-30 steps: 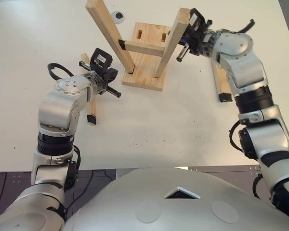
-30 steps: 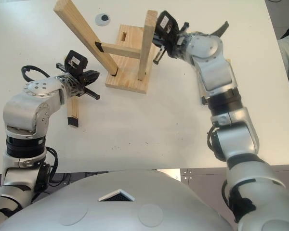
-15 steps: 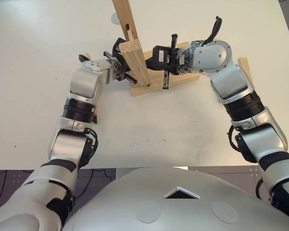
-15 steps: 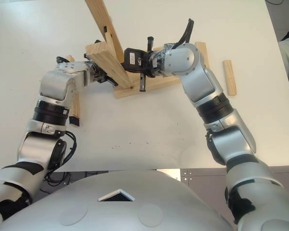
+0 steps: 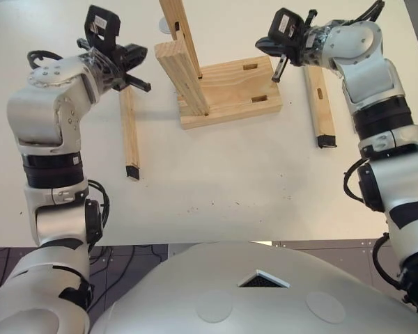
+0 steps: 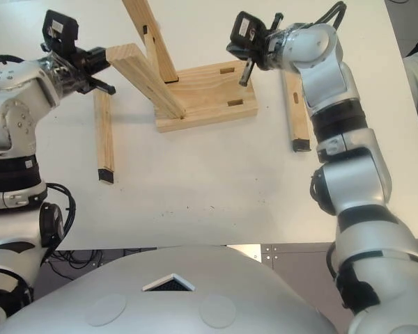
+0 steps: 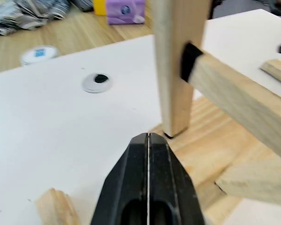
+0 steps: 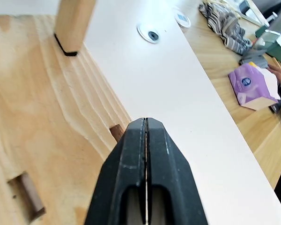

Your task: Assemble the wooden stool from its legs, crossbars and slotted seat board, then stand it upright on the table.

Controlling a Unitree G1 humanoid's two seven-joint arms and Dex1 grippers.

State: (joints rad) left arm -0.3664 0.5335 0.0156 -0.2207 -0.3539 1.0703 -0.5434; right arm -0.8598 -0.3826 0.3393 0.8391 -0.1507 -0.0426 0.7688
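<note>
We see left gripper [image 5: 138, 53] and right gripper [image 5: 263, 46] hovering, fingers [image 7: 136, 187] closed and empty. They are probably clearing the seat [image 5: 230, 104] for the next leg [image 5: 129, 132].

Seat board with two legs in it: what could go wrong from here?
1. The joined legs stand unheld in the seat board; left pincer and right pincer are both shut and empty, so the legs might topple.
2. The left pincer sits close to them; a careless swing could knock them over.
</note>
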